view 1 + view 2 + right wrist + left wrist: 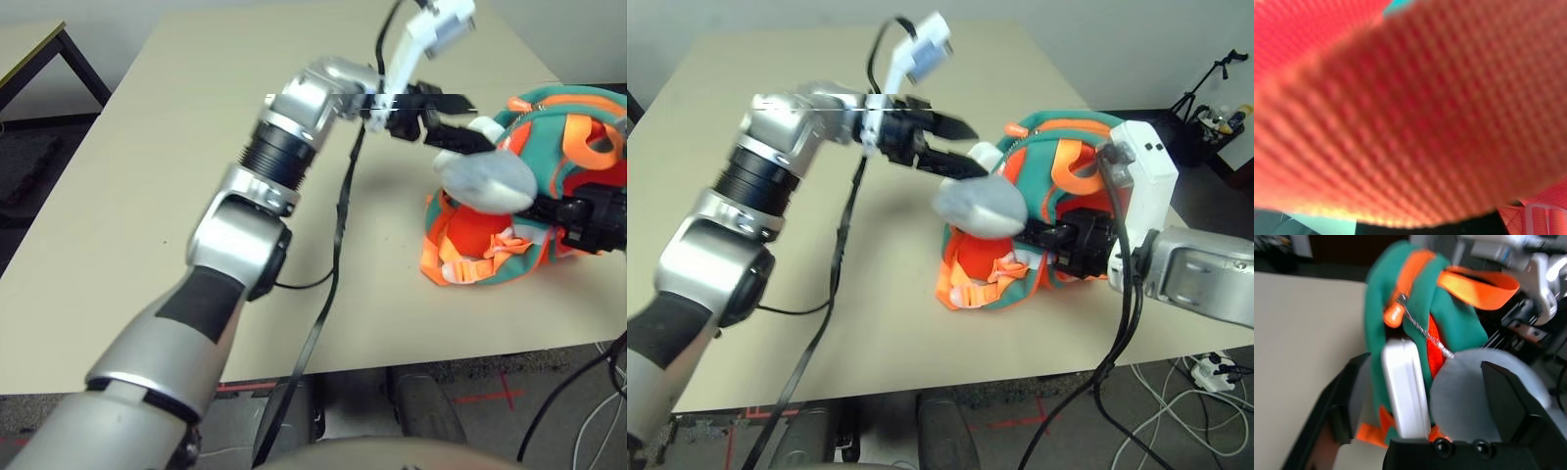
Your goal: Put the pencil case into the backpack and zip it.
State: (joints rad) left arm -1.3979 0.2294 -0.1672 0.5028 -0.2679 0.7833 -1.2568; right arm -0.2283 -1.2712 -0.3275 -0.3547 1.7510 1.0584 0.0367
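The orange and teal backpack [1058,137] lies on the right part of the table, with its grey plush dolphin charm [980,208] in front. The white pencil case [1405,387] stands partly inside the backpack's orange-trimmed opening, and its end [986,154] sticks out beside the dolphin. My left gripper [975,152] is open, its two black fingers spread on either side of the case's free end. My right gripper [1043,235] is shut on the backpack's orange fabric at the near side, and that fabric [1410,112] sits right against the right wrist camera.
A black cable [328,294] hangs from the left wrist across the beige table [147,176] and over its front edge. Another table's corner [39,49] stands at the far left. A stand [1215,78] and floor cables [1205,377] are off to the right.
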